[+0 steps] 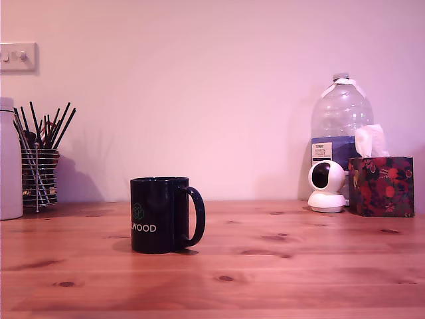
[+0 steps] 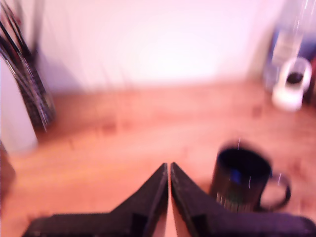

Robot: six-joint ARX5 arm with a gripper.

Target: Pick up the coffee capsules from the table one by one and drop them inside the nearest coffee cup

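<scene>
Gripper (image 2: 169, 170) jaws pressed together, empty, above the table (image 1: 299, 266). A hint of blue shows inside the mug (image 2: 242, 182), lower right of the wrist frame, maybe a capsule. None visible on the wood; next, search for another.

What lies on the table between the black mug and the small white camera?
Nothing; in the exterior view only bare table shows between the mug and the white camera.
</scene>
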